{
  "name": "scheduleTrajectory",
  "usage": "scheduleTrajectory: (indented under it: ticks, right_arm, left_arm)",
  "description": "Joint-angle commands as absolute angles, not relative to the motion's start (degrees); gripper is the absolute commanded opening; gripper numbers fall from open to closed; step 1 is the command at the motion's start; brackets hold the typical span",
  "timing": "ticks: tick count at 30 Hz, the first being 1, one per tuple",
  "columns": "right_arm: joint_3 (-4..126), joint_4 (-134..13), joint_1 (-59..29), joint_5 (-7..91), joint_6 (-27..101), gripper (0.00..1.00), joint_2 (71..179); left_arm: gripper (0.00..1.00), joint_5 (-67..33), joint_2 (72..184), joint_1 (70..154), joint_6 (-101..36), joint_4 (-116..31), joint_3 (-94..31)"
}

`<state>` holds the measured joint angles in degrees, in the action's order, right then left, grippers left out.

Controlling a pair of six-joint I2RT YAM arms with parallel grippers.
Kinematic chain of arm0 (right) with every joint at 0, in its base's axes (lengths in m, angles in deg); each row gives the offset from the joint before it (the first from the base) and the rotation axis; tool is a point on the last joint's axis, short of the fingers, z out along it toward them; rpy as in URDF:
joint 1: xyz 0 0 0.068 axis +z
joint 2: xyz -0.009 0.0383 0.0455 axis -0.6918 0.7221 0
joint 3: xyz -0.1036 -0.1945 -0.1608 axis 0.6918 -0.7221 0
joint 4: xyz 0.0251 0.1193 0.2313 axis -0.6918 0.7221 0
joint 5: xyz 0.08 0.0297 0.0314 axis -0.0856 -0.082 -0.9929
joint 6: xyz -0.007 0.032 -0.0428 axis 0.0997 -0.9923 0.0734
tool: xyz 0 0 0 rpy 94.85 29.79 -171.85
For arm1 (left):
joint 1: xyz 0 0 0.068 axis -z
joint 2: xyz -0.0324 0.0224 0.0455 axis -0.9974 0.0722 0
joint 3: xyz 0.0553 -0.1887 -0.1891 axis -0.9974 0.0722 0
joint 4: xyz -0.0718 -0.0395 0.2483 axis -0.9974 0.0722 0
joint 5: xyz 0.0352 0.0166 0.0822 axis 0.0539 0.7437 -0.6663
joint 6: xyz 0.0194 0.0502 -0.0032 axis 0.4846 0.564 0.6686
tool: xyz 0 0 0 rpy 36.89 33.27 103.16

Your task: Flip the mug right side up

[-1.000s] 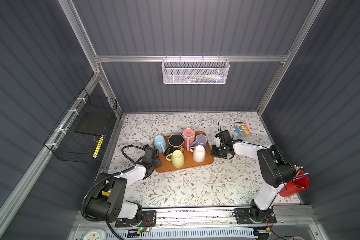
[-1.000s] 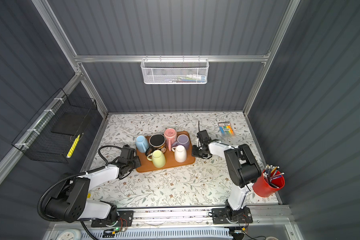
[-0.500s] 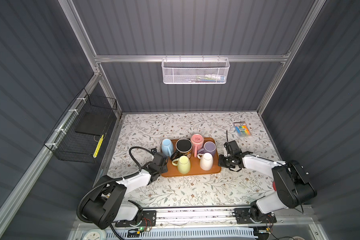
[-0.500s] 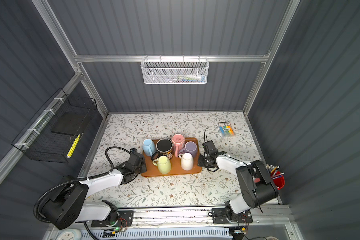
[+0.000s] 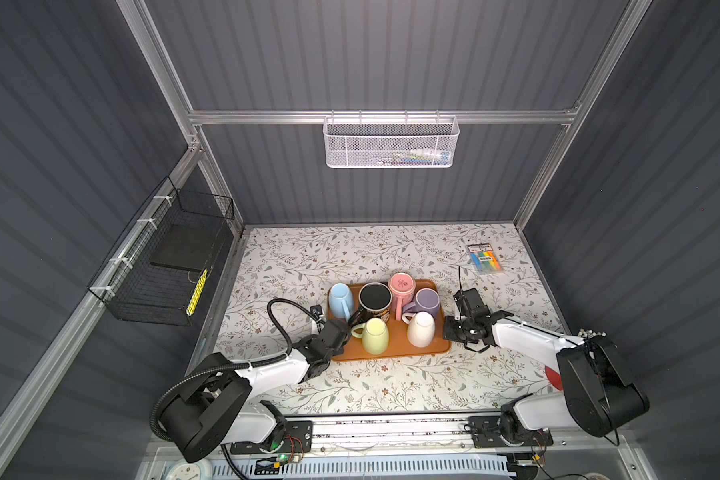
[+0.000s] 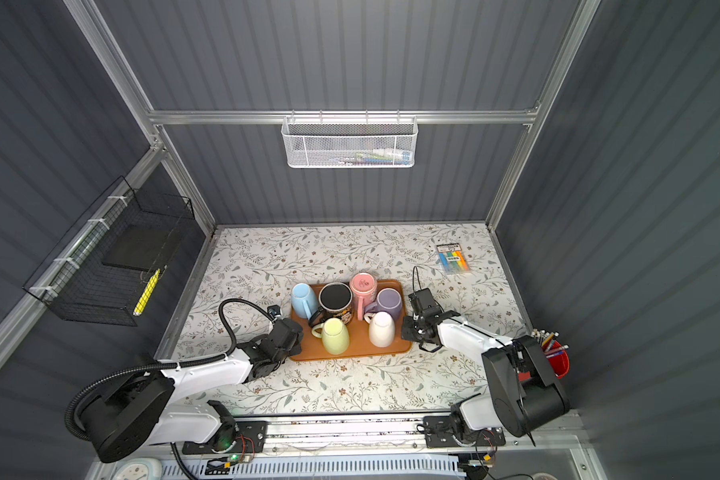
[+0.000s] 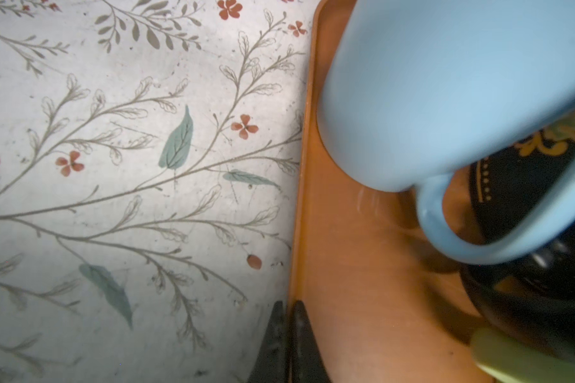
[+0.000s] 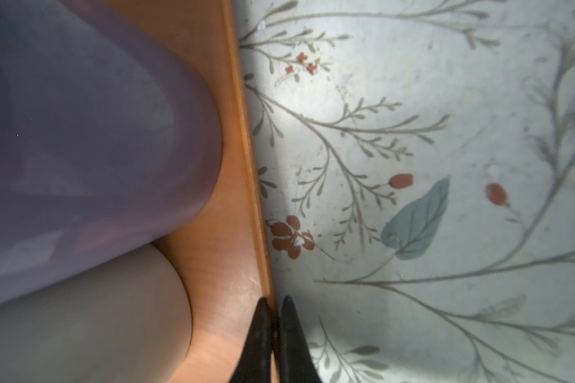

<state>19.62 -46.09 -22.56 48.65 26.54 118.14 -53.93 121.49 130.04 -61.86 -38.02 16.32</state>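
Fingertips (image 7: pixel 273 341) of the left gripper (image 7: pixel 288 313) and right gripper (image 8: pixel 274 310) pinched opposite rims of the orange tray (image 7: pixel 362 298), seen in the wrist views. Both top views showed the mugs (image 5: pixel 420 328) on it: the black mug (image 5: pixel 375 296) mouth-up, the rest inverted.

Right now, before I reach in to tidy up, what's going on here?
Both arms hold the orange tray, not a mug. The left claw is shut on its left rim, the right claw on its right rim. Six mugs stand on it: the black mug is open side up, the pink mug shows its base.
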Motion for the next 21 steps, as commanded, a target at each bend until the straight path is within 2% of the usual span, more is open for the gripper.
scheduleTrajectory:
  ticks: [1,9,14,18,21]
  right_arm:
    - [17.9,-43.0,-20.0,40.0,22.2,0.0,118.7]
    - [19.0,-42.7,-20.0,40.4,22.7,0.01,119.3]
    - [19.5,-41.5,-20.1,42.9,23.5,0.2,118.3]
    - [20.2,-40.8,-20.1,44.0,23.7,0.25,117.6]
    - [20.9,-40.0,-20.1,44.9,24.0,0.27,116.8]
  left_arm:
    - [0.0,-43.6,120.3,133.1,-67.5,-35.7,17.2]
    - [0.0,-45.6,119.5,133.1,-67.5,-32.4,16.1]
    - [0.0,-47.8,117.9,133.1,-66.4,-28.8,14.4]
    - [0.0,-50.0,116.3,133.1,-65.3,-25.6,12.8]
    - [0.06,-51.7,115.1,133.1,-64.6,-22.7,11.4]
